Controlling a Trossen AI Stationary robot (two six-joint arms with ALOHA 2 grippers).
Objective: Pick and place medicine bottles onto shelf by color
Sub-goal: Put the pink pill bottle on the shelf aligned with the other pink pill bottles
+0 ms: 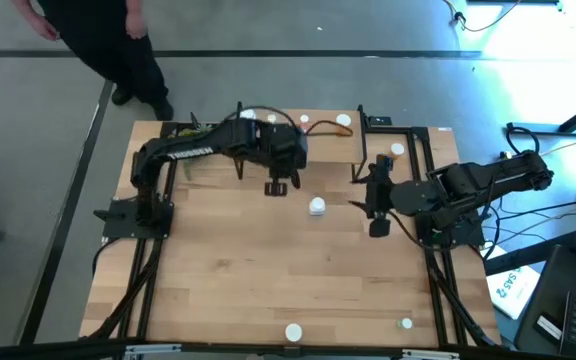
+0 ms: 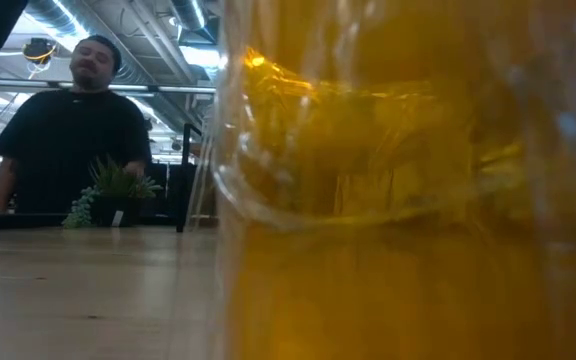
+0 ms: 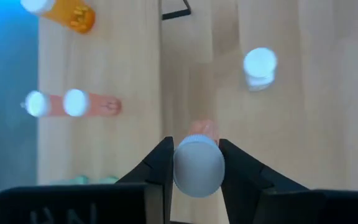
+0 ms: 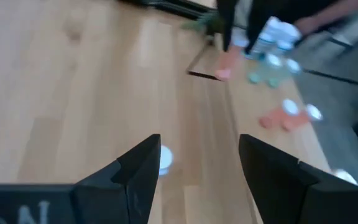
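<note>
Left tool (image 3: 194,163): closed on a pink bottle (image 3: 197,165) by its white cap; only a sliver of the pink body shows past the cap. In the high view it hangs at the shelf's near edge.
Right tool (image 4: 197,165): fingers apart, holding nothing, above bare desk (image 1: 248,270), right of centre.
Shelf (image 1: 323,147): at the desk's far side, partly covered by the left arm; two pink bottles (image 3: 73,104) and an orange bottle (image 3: 64,12) lie on it, green ones partly hidden behind the left gripper.
White bottle (image 1: 317,207): upright on the desk between the tools.
Low view: more than half blocked by a blurred orange bottle (image 2: 408,180) against the lens; a person (image 2: 68,130) and potted plant (image 2: 113,190) show behind.
</note>
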